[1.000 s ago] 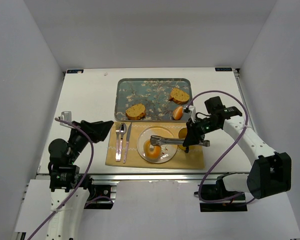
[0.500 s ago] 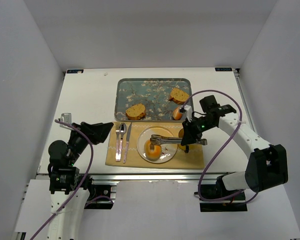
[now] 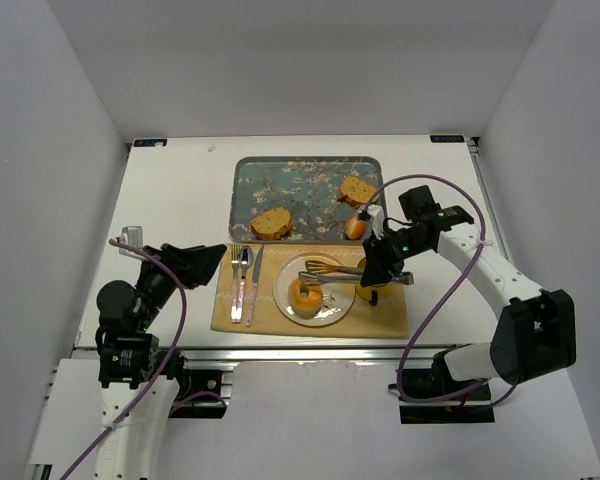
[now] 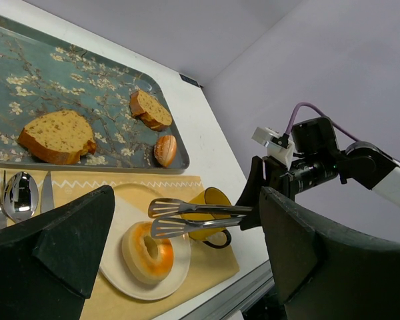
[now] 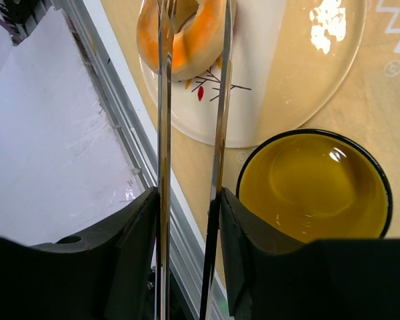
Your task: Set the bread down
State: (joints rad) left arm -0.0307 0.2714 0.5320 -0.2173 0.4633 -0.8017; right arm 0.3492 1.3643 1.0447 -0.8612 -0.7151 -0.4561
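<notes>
Right wrist view: the right gripper (image 5: 188, 200) has its fingers (image 5: 130, 253) clenched on the tongs (image 5: 163, 100), whose two blades stand apart; past the mug (image 5: 313, 183), the bread (image 5: 187, 37) lies on the plate (image 5: 300, 80) under the blade tips, not pinched; left wrist view shows the blades above it, not touching; the left gripper (image 4: 187, 193) is spread wide, well apart from the bread; farther back, the tray (image 3: 300, 190) bears two slices (image 3: 270, 222) and a bun (image 3: 356, 227).
</notes>
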